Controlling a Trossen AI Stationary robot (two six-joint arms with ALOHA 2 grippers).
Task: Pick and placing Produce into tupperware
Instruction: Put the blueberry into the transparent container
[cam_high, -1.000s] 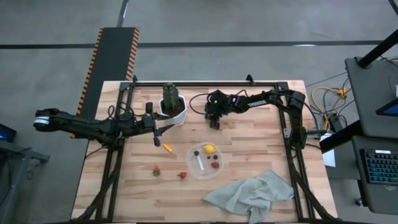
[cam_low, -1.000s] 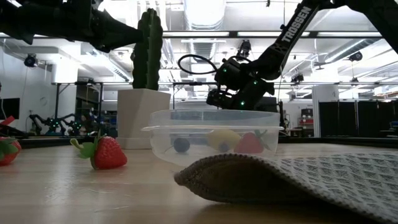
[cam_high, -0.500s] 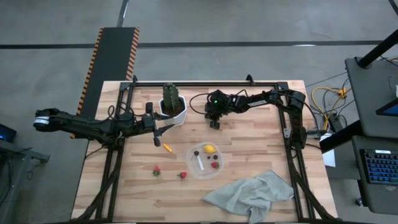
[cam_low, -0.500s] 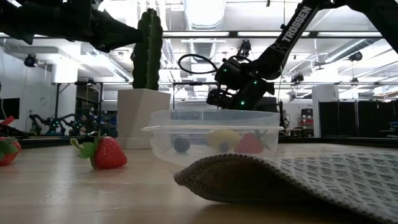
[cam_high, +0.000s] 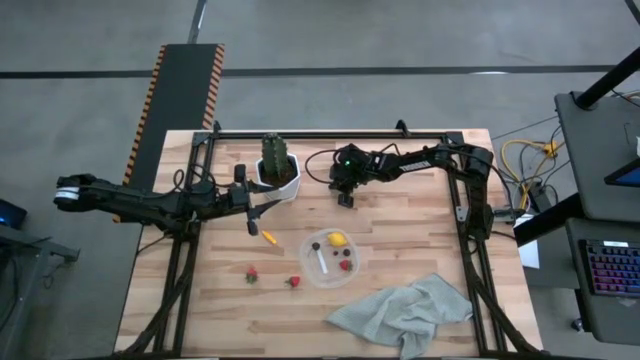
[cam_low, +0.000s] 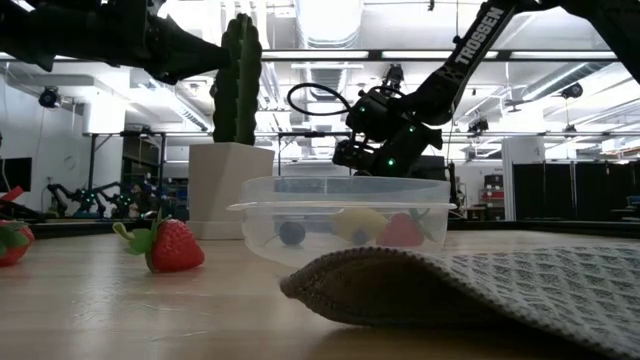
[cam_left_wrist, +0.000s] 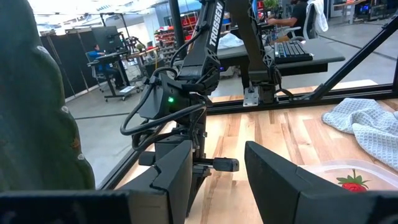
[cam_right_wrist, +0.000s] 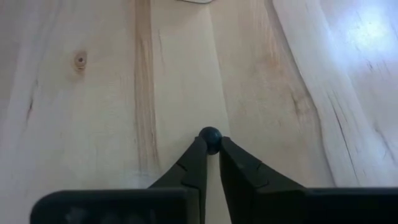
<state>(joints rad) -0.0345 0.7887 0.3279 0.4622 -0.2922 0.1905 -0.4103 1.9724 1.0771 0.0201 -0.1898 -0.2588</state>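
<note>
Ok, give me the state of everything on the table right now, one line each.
right claw: shut on a dark berry, over bare table
left claw: open, empty, beside the cactus
tupperware: no lid, holds lemon, strawberry, berry
two strawberries: loose on the table
carrot: loose on the table
cloth: crumpled

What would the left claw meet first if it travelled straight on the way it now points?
Probably the right claw, low over the table straight ahead between the left claw's open fingers; depth is unclear, so it might pass beside it.
</note>
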